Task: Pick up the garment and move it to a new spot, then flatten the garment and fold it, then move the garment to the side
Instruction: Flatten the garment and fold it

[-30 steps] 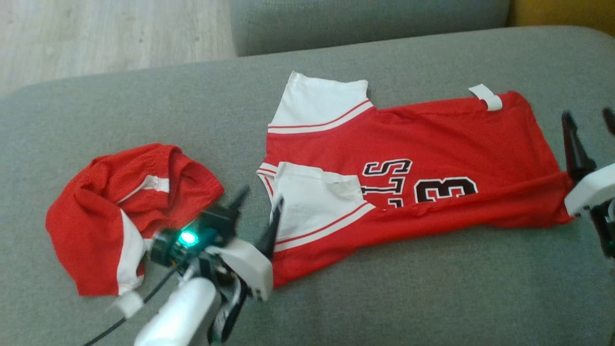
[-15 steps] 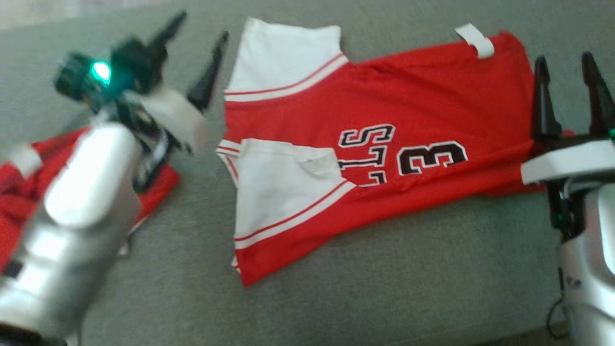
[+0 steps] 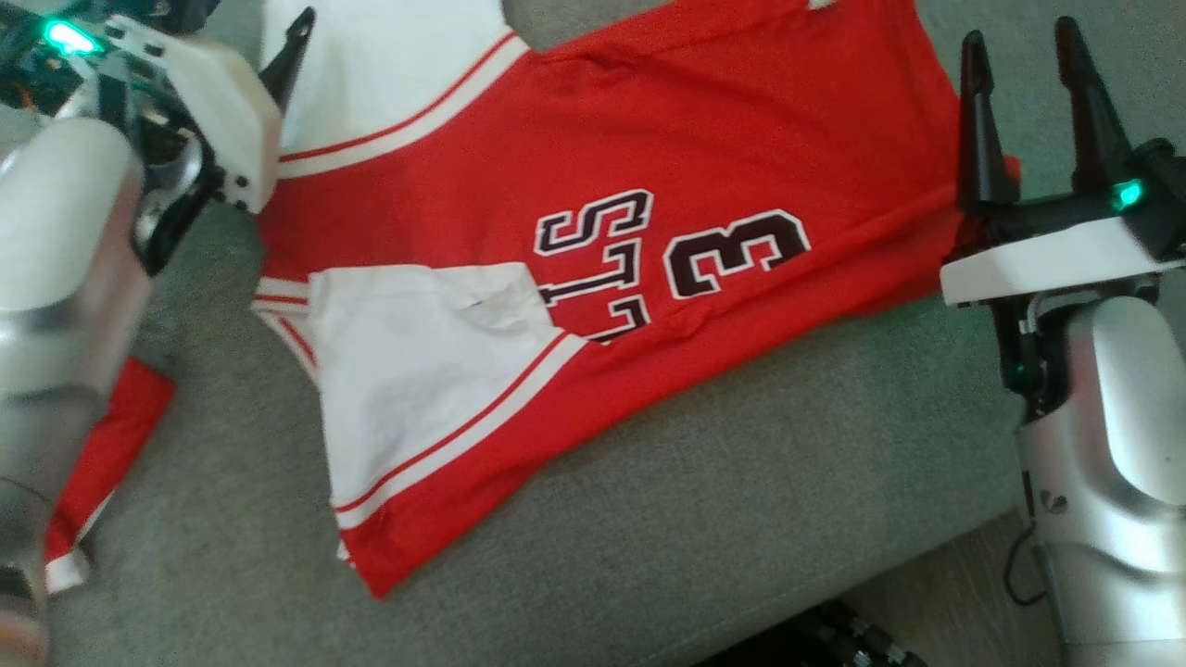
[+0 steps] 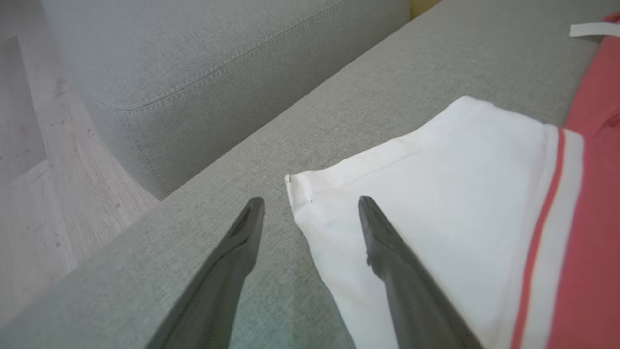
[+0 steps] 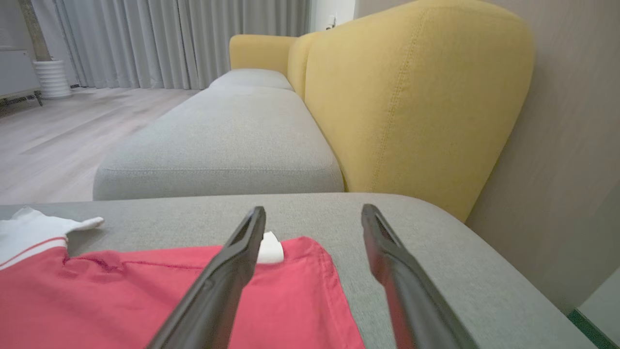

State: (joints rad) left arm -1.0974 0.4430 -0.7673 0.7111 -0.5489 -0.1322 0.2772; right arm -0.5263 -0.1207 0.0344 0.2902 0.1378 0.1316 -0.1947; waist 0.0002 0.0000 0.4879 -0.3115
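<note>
Red garment (image 3: 704, 120) with white sleeves, laid out flat across grey seat cushion (image 3: 741, 482), collar end toward robot's left, hem end toward robot's right; black number and letters (image 3: 737, 250) facing up, near sleeve folded in over chest. Left gripper (image 4: 311, 200) up at far sleeve (image 4: 436, 194): jaws spread wide, pinching nothing. In left wrist view, one finger over bare cushion, other over white sleeve just inside its corner; contact with cloth impossible to tell. In head view, silver left forearm along left edge, green light on at wrist, one dark finger (image 3: 292, 46) at sleeve edge. Right gripper (image 3: 1018, 31) at hem end of garment: jaws spread wide too, nothing between them. In right wrist view, one finger over red fabric close to small white tag (image 5: 270, 248) at hem, other finger over cushion just off garment's edge. Touching or hovering, cannot tell. Second red-and-white cloth (image 3: 111, 435) on same cushion at lower left of head view, partly behind left forearm, apart from garment. Another grey cushion (image 5: 218, 140) beyond, yellow backrest (image 5: 411, 97) beside it, pale wooden floor (image 4: 43, 194) and grey curtains (image 5: 145, 39) further off.
</note>
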